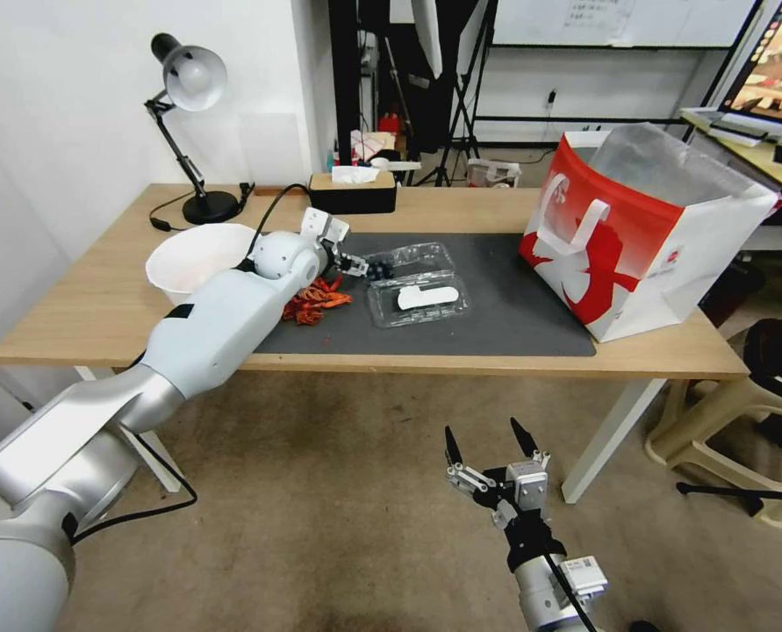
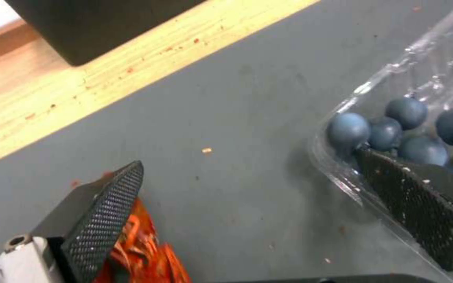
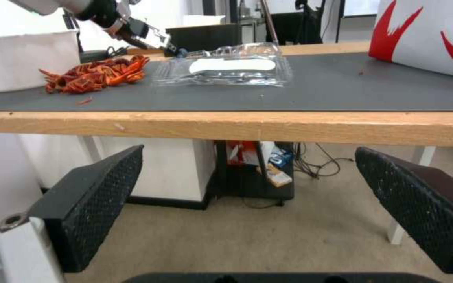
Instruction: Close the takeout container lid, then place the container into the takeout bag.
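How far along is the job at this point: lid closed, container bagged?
Nothing is finished. The takeout container lies open on the mat, its lid flat beside the berry half. In hand: the left gripper, open, sits at the berry half's end, one finger inside among the berries. Left: closing the lid, then loading the takeout bag. The right gripper waits open below the table edge.
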